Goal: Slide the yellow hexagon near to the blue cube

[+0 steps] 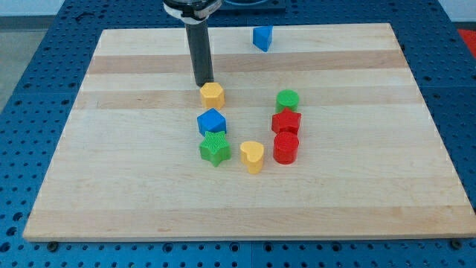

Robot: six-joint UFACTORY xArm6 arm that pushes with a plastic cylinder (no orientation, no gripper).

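Observation:
The yellow hexagon [213, 93] lies on the wooden board [119, 149] a little above the view's centre. The blue cube [211, 121] sits just below it, with no visible gap between them. My tip [204, 83] is at the hexagon's upper left edge, touching or nearly touching it. The dark rod rises from there to the view's top.
A green star [215, 149] sits right under the blue cube. A yellow heart [252, 156] lies to its right. A green cylinder [287, 100], a red star-like block [285, 122] and a red cylinder [285, 147] form a column at right. A blue triangular block [262, 37] lies near the top edge.

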